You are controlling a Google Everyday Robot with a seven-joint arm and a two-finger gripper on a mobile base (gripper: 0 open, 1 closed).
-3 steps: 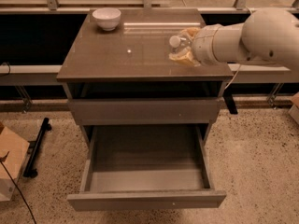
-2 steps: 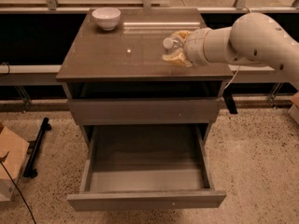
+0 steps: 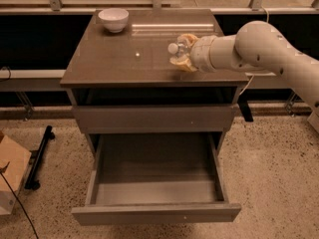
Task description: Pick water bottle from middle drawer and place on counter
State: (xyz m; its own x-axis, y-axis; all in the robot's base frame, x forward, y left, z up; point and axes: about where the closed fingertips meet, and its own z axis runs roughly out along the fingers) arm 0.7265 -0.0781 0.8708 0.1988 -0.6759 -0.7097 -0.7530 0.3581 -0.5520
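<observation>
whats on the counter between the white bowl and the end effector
Nothing: in the camera view, bare counter runs from the white bowl to the end effector over it, which is releasing the water bottle.

No readable text anywhere. My gripper [image 3: 182, 53] sits over the counter [image 3: 124, 59], letting go of the water bottle [image 3: 174, 48].

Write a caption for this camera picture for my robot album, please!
The robot's gripper releases the water bottle on the counter, with the middle drawer pulled open below.
</observation>
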